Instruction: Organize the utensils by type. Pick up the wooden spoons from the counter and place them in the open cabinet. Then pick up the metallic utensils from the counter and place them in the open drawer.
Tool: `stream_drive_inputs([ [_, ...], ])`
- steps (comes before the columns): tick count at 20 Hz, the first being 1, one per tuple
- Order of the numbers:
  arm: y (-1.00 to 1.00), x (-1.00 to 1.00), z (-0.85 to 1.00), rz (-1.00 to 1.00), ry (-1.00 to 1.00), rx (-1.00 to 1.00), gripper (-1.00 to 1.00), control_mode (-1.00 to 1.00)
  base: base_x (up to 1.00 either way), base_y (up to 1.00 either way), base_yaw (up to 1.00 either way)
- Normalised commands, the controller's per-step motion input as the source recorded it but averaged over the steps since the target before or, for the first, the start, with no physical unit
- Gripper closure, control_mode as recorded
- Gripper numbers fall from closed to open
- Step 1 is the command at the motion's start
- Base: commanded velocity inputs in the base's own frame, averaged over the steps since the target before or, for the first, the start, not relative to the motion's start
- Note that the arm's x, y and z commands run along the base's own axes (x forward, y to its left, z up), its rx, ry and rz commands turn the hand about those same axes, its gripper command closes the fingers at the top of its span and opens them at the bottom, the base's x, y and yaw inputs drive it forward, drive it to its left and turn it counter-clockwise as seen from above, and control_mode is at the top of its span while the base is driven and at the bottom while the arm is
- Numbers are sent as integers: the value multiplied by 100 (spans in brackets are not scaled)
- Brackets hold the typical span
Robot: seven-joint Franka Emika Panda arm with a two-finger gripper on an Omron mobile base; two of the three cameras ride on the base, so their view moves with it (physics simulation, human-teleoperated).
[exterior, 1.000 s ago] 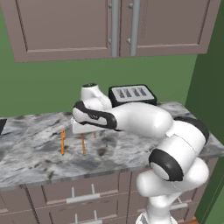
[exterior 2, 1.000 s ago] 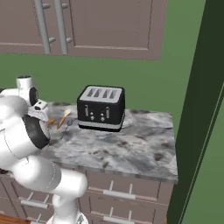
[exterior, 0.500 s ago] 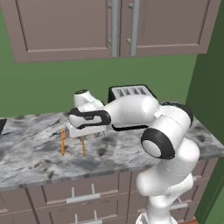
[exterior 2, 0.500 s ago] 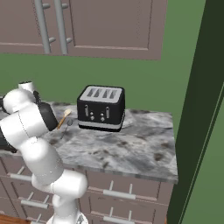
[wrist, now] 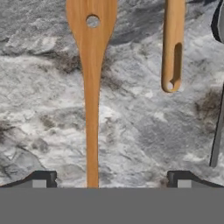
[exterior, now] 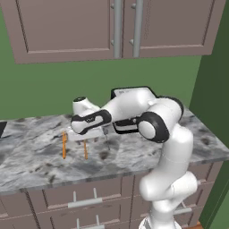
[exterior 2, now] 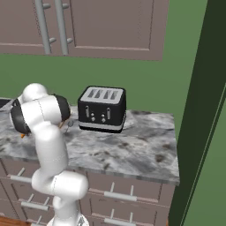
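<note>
Wooden-spoon pickup: hand (wrist: 109,181) hung wide open over the surface (wrist: 131,122), orange-brown spoon (wrist: 91,87) between its tips; next called for descending and closing.

Two skinny orange-brown utensils lie flat on the marbled grey-and-white desk (exterior: 40,156), side by side and roughly parallel but not touching. Up close, the wooden spoon (wrist: 91,87) has a flat, wide head with a small round hole and a long straight handle. Just beside it is an orange handle (wrist: 172,43) with a slot near its rounded tip. A thin dark grey utensil (wrist: 217,131) lies off to that side.
</note>
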Motion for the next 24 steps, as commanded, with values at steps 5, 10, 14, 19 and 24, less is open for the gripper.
stream_drive_inputs([
  [5, 32, 54, -32, -10, 0, -2, -100, -100, 0, 0, 0],
  [10, 17, 48, -42, -9, 0, -3, -100, -100, 0, 0, 0],
  [14, 8, 30, -50, -7, 0, -3, -100, -100, 0, 0, 0],
  [19, 5, 13, -46, -7, 0, -1, 100, -100, 0, 0, 0],
  [24, -9, 0, -34, -10, -8, 0, 100, -100, 0, 0, 0],
])
